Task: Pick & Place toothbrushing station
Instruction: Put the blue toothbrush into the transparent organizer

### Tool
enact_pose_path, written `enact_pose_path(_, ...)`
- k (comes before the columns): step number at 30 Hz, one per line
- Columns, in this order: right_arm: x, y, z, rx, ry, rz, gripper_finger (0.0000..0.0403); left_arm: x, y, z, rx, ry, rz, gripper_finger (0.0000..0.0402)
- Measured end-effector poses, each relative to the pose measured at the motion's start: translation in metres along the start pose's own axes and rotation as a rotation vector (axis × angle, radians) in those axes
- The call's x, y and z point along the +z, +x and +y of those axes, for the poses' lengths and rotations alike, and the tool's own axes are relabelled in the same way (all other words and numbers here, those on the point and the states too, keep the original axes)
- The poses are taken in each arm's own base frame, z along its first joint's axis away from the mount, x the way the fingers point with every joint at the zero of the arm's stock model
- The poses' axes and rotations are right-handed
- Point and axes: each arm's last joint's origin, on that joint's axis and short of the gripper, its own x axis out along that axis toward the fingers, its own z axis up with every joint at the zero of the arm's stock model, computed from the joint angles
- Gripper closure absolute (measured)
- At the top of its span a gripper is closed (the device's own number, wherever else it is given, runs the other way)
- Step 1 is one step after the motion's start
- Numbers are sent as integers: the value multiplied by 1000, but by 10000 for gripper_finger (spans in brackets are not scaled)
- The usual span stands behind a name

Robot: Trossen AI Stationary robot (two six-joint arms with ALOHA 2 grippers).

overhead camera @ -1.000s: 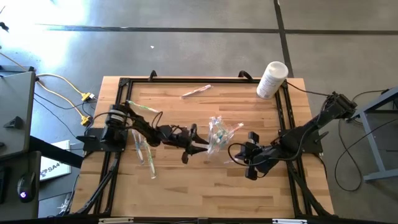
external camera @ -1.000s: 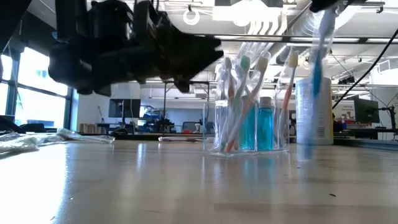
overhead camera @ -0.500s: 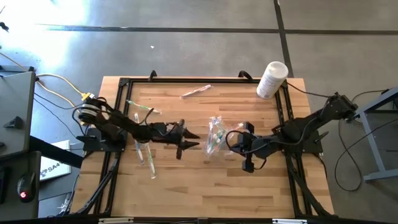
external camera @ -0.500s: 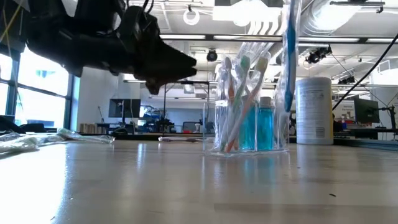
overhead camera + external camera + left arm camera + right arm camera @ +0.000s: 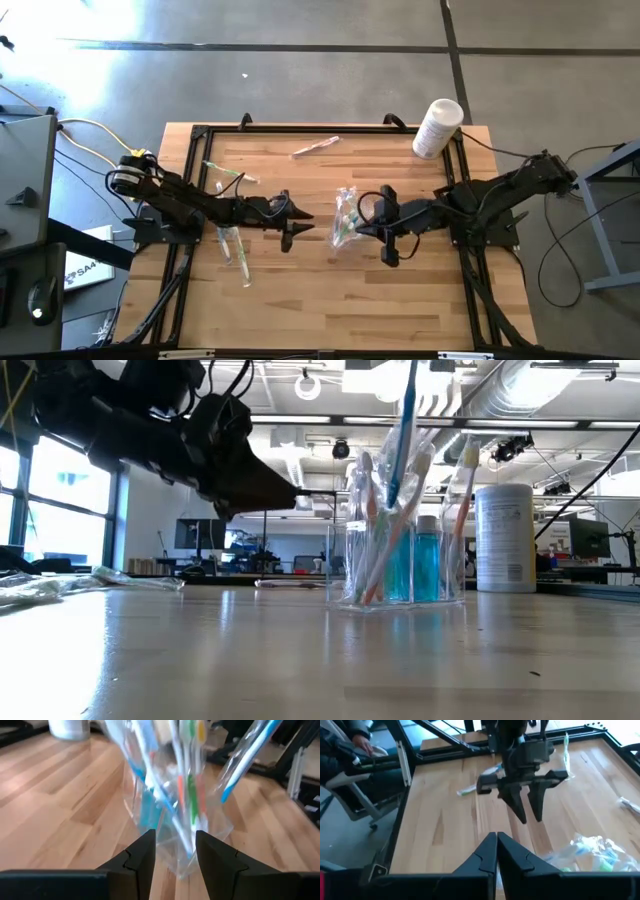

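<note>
Station: your clear holder of toothbrushes (image 5: 346,215) stands on the desk (image 5: 320,290) between both claws.
Left claw (image 5: 300,221): released, just left of it.
Right claw (image 5: 370,228): clenched on a blue toothbrush (image 5: 400,435) above the holder.

Both arms are matte black, built of slim tubular links joined by bulkier rounded housings. The left arm (image 5: 190,205) carries a loop of thin black cable near its wrist and a pale round joint cap at its shoulder end. The right arm (image 5: 480,200) has a similar black cable curling beside its wrist. The left claw (image 5: 172,852) ends in two flat, angular black fingers with bevelled faces. The right claw (image 5: 496,851) has two black wedge-shaped fingers tapering to narrow tips, mounted on a straight black crossbar.
</note>
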Motion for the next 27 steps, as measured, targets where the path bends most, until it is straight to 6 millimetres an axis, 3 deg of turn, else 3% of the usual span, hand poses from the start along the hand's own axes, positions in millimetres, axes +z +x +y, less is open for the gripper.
enact_pose_path(21,-15,81,-31,-67,28,190,400,-8,0,2,22,-31,83,265)
enact_pose_path(27,-18,91,-38,-100,45,213,400,-10,-1,1,13,-32,101,265)
